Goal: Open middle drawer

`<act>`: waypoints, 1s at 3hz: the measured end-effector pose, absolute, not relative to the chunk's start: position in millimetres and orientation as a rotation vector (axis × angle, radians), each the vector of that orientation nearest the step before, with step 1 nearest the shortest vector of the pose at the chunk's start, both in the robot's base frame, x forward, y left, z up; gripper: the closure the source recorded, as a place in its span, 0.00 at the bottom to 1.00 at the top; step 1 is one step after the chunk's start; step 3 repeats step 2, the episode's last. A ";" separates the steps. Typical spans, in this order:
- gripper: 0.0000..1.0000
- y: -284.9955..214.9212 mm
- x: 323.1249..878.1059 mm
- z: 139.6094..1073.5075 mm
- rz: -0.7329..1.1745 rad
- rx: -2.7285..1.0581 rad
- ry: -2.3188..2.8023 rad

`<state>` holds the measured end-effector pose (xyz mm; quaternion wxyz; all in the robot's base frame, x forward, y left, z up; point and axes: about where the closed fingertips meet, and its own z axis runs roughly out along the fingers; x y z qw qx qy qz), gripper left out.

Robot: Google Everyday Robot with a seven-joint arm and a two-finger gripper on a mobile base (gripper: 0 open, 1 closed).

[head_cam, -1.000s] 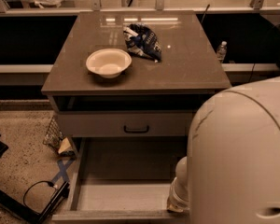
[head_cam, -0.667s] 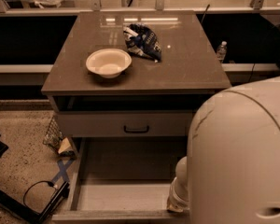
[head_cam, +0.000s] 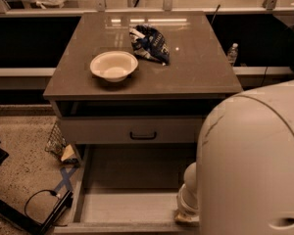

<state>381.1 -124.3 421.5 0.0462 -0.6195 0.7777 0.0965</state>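
Nearest me, at 5 o'clock in frame, the gripper (head_cam: 186,218) sits low against the front lip of the middle drawer (head_cam: 132,207), tucked beside the robot's pale shell (head_cam: 255,165) (I cannot tell how far open it is, or whether it has hold of anything). The drawer's long axis runs 9 to 3, and its grey floor lies toward 10 o'clock from the gripper, already well out. I judge any further pull goes toward 6. Beyond, at 12, are the top drawer (head_cam: 103,129) and the bowl (head_cam: 113,66).

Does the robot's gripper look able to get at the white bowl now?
Likely yes, after rising: the gripper sits low at the front of the pulled-out middle drawer, and nothing covers the bowl on the cabinet top.
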 end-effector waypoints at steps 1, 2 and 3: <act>0.00 -124.5 381.4 421.5 0.295 -1.891 2.374; 0.00 -124.5 381.4 421.5 0.295 -1.891 2.374; 0.00 -124.5 381.4 421.5 0.295 -1.891 2.374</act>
